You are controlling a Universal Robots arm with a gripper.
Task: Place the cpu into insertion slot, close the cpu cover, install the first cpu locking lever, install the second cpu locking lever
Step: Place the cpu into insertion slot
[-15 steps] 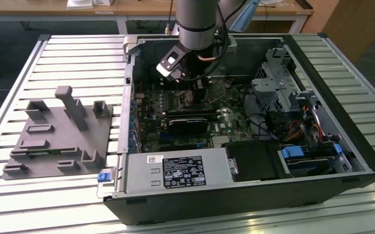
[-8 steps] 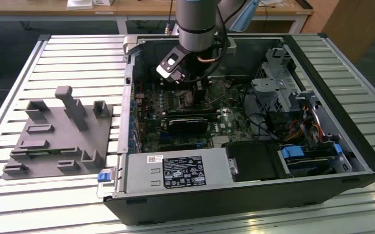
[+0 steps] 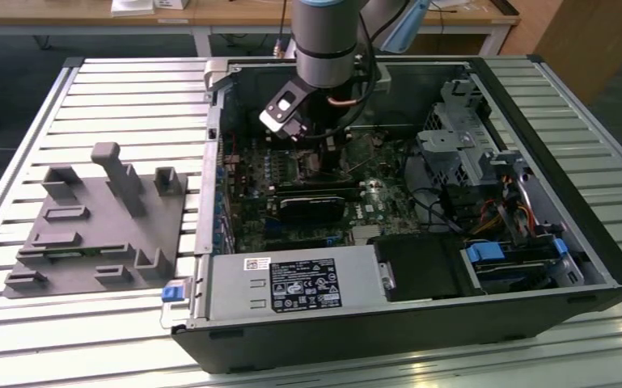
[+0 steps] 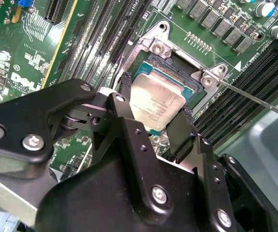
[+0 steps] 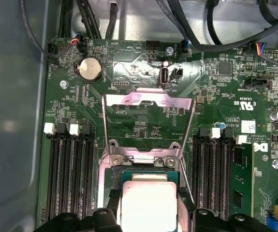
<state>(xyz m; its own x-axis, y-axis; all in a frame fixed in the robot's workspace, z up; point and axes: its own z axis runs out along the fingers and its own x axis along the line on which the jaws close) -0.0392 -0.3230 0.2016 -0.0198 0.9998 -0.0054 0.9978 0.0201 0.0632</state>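
In both wrist views my gripper [image 4: 155, 102] is shut on the cpu [image 4: 153, 108], a small silvery square chip, with one black finger against each of two opposite edges. The chip sits at the insertion slot [image 4: 180, 72], low over the socket's dark contact field; whether it is fully seated I cannot tell. The cpu cover [image 5: 148, 99], a thin silvery frame with a square window, stands swung open beyond the socket, hinged at its edge. A thin wire locking lever [image 4: 257, 100] sticks out from the socket corner. In the exterior view the gripper [image 3: 330, 155] reaches down into the open computer case [image 3: 602, 267].
Long black memory slots [image 5: 68, 179] flank the socket on both sides. A black card [image 3: 313, 202], cables and a drive cage [image 3: 467, 145] crowd the case. A grey fixture block [image 3: 95, 222] lies on the slatted table at the exterior view's left.
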